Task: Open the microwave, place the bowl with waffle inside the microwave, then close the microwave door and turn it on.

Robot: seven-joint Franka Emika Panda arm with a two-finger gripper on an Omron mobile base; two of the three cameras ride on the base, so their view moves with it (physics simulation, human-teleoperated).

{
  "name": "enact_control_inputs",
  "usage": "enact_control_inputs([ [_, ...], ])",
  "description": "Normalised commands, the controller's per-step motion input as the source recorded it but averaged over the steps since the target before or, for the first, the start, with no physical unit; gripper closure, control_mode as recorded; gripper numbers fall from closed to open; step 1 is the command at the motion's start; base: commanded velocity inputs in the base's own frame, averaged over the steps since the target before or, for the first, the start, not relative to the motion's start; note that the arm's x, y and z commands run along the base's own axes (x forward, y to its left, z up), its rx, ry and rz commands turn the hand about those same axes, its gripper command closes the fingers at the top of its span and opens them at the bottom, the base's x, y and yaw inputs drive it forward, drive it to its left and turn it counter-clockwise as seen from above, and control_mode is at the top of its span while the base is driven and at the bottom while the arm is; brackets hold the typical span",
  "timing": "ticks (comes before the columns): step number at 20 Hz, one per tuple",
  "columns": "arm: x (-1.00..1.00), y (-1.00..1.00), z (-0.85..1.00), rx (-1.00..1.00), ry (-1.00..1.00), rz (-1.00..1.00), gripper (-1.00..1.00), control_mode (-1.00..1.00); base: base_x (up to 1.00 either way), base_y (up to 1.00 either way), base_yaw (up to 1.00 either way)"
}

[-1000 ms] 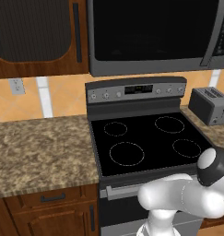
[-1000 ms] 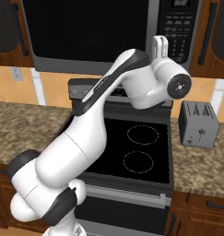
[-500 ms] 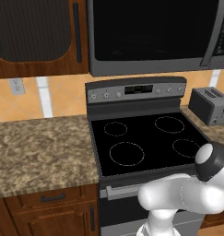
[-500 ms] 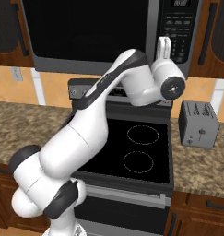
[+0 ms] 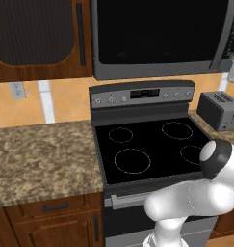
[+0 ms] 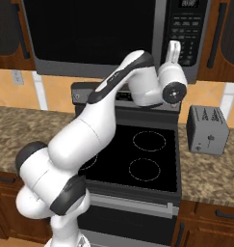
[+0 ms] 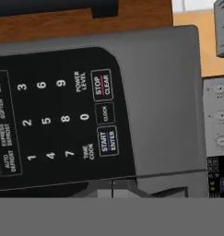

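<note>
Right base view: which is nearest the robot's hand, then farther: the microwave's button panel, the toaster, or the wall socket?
From the gripper:
1. Button panel, right behind it.
2. Toaster, below, on the right counter.
3. Wall socket, far left.

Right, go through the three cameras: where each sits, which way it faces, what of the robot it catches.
Left base view: behind the arm's left, facing the stove and closed microwave; white elbow at lower right.
Right base view: behind its right, facing the same stove and microwave; whole arm, raised to the button panel.
Hand view: on the hand, rolled sideways, close on the panel; shut tool at bottom.
Both base views share the toaster.
</note>
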Motion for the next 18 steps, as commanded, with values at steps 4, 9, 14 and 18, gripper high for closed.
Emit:
enact_control_inputs([
  [4, 0.47, -0.30, 0.00, 0.08, 0.00, -0.06, 1.00, -1.00, 0.00, 0.00, 0.00],
  [9, 0.44, -0.29, -0.03, 0.07, 0.00, -0.06, 1.00, -1.00, 0.00, 0.00, 0.00],
  [14, 0.40, -0.26, -0.20, 0.04, 0.00, -0.03, 1.00, -1.00, 0.00, 0.00, 0.00],
  [18, -0.49, -0.29, -0.27, 0.02, -0.09, 0.00, 1.00, -1.00, 0.00, 0.00, 0.00],
])
